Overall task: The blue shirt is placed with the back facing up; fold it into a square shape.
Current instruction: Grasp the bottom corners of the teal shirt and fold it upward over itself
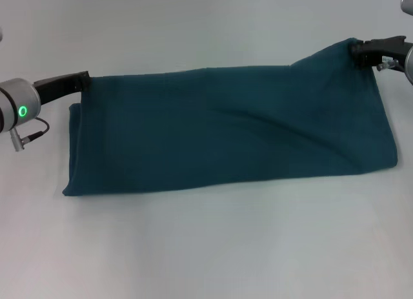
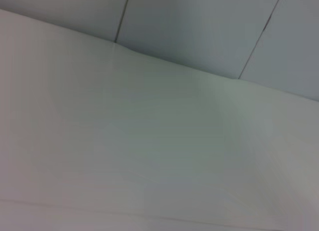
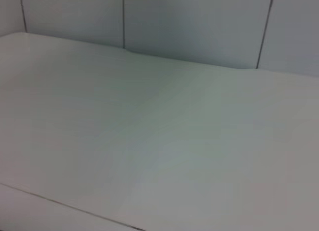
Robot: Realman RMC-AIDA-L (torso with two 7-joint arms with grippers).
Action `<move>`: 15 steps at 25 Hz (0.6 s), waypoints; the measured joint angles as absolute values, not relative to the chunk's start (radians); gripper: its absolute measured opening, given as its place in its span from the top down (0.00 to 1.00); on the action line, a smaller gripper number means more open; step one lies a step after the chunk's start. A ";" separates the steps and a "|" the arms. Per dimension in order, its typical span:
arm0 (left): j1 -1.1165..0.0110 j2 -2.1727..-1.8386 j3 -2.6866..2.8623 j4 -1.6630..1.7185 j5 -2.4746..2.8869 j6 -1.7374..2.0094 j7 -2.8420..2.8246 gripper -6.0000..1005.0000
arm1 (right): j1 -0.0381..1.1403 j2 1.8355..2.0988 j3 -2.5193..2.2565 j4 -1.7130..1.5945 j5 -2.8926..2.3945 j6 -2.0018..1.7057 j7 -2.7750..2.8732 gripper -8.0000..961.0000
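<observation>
Both tools sit at the far corners of the blue shirt (image 1: pixel 226 128), one at each end of its far edge. The left tool (image 1: pixel 82 82) meets the far left corner, and the right tool (image 1: pixel 359 52) meets the far right corner, where the cloth rises to a small peak. That peak suggests the right tool is clenched on the fabric and lifting it slightly. The left corner lies flatter, so its grip is harder to judge; it appears pinched on the hem, though the head view does not show the fingers clearly enough to be sure.

One shirt is in view, and two tools. The shirt lies on the white counter (image 1: pixel 206 247) as a long horizontal band, already doubled over itself, with no sleeves or collar showing and no lettering visible. Its near edge runs straight from left to right, with a neat folded corner at the near left. A few soft creases cross the middle toward the right end.

Holding both far corners at once makes sense: it keeps the long edge taut and level, so the layer can be moved as one piece without bunching. As a judgement, the lengthwise folding looks finished, and the band has yet to be folded across its length to reach a square.

Neither wrist view shows the shirt or any fingers, only bare counter and the panelled wall (image 3: pixel 199 26) behind.
</observation>
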State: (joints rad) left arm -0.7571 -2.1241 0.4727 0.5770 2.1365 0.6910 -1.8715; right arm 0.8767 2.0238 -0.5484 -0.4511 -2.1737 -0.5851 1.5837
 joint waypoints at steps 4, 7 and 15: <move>-0.759 -2.125 0.473 0.578 2.137 0.672 -1.870 0.99 | 0.876 2.027 -0.554 -0.450 -2.173 -0.566 1.569 0.96; -0.761 -2.126 0.474 0.576 2.137 0.659 -1.869 0.99 | 0.881 2.028 -0.555 -0.449 -2.173 -0.556 1.559 0.96; -0.763 -2.127 0.474 0.575 2.137 0.642 -1.868 0.99 | 0.913 2.023 -0.555 -0.423 -2.172 -0.507 1.508 0.96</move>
State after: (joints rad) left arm -0.7630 -2.1273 0.4740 0.5746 2.1368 0.6421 -1.8681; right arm 0.9131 2.0227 -0.5555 -0.4235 -2.1716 -0.5069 1.5081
